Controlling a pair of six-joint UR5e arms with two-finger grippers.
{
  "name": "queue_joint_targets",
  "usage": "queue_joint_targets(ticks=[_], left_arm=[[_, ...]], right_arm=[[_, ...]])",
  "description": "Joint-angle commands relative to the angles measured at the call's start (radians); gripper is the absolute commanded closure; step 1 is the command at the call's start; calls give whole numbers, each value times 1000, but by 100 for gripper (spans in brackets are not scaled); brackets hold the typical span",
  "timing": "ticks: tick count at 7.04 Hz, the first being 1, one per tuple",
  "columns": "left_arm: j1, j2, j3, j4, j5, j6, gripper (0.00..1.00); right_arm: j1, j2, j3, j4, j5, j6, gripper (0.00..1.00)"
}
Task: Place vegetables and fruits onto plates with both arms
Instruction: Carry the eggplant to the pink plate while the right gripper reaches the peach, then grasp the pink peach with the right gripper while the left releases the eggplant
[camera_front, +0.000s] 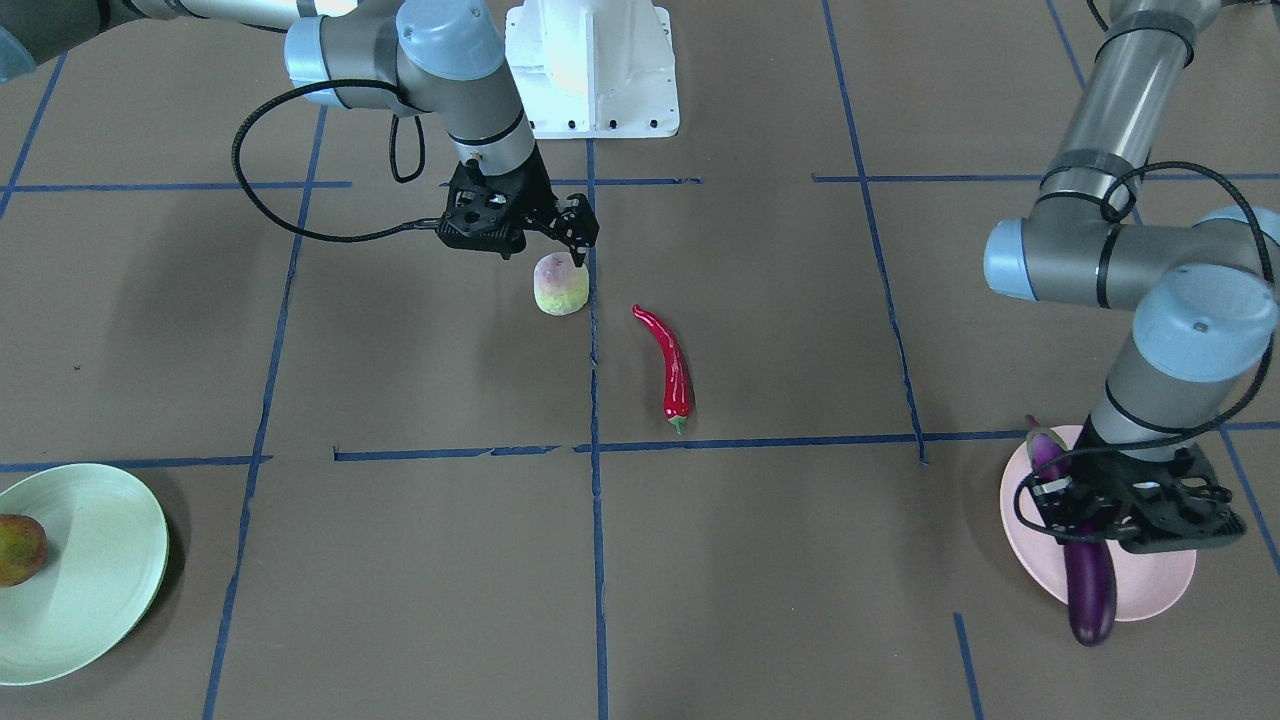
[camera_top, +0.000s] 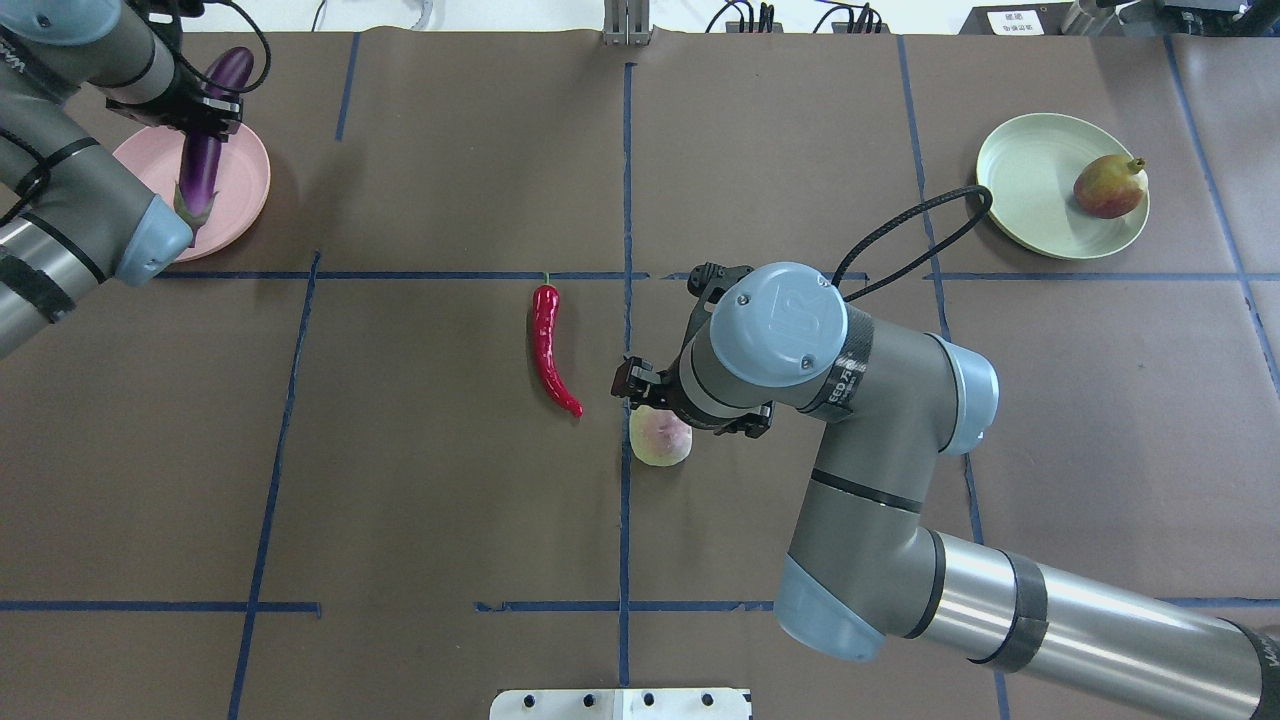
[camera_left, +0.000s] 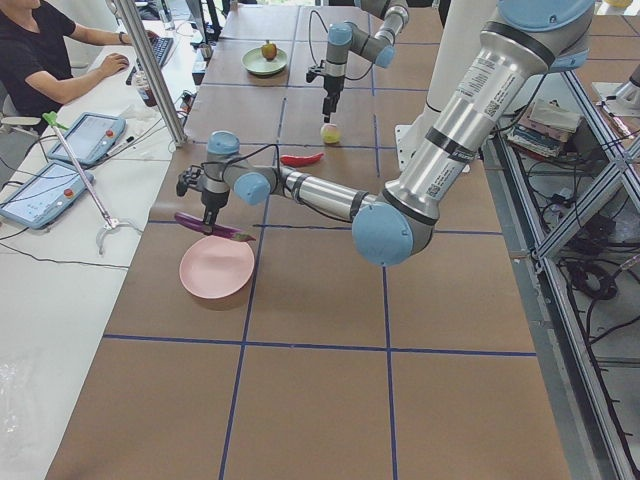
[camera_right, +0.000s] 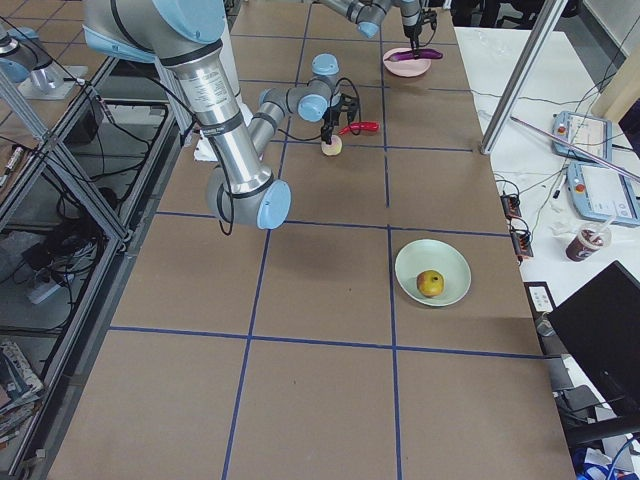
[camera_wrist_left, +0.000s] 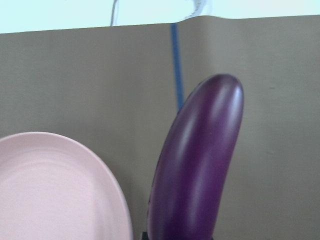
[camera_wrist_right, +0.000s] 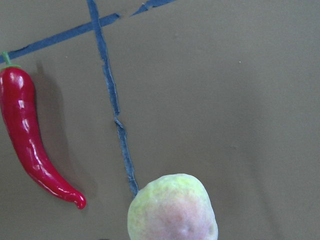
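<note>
My left gripper (camera_front: 1085, 520) is shut on the purple eggplant (camera_front: 1090, 590), holding it just over the pale pink plate (camera_front: 1150, 585); its tip reaches past the rim in the left wrist view (camera_wrist_left: 200, 160). My right gripper (camera_front: 545, 245) is open and hangs just above the pale green, pink-blushed fruit (camera_front: 560, 287) on the table; the fruit also shows in the right wrist view (camera_wrist_right: 172, 210). The red chili pepper (camera_front: 673, 370) lies beside that fruit. The yellow-green and red fruit (camera_top: 1108, 185) sits on the pale green plate (camera_top: 1030, 180).
The white base block (camera_front: 590, 65) stands at the robot's side of the table. Blue tape lines cross the brown table cover. An operator (camera_left: 40, 50) sits at a side desk with tablets, off the table's far side.
</note>
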Motion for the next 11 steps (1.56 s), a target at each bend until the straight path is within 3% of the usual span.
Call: queue_joint_targets(ticks=[1,5,7,8,9,10,11], left_arm=[[-22,1,95,-6,49,66,1],[-17,-12,83,-6,50,33,0],[-17,-9,54,-5,48,18,0],[-10,-15,43,-6,43,-22,0],[39,-15,-6,-5,30,-104,0],[74,-15,-55,-5,-14,-173,0],[116,-15,-113,-3,-66,-256,0]], right_arm=[[-18,16,-41,-13,-33,-11,0],[-45,65,-119,-11,-80,-14,0],[-56,117,-212,-10,-105,-20,0],[-56,123,-220,-10,-105,-20,5],[-53,128,-214,-13,-102,-20,76],[-45,126,-211,-13,-100,-20,98],[-16,111,-169,-25,-88,-21,100]])
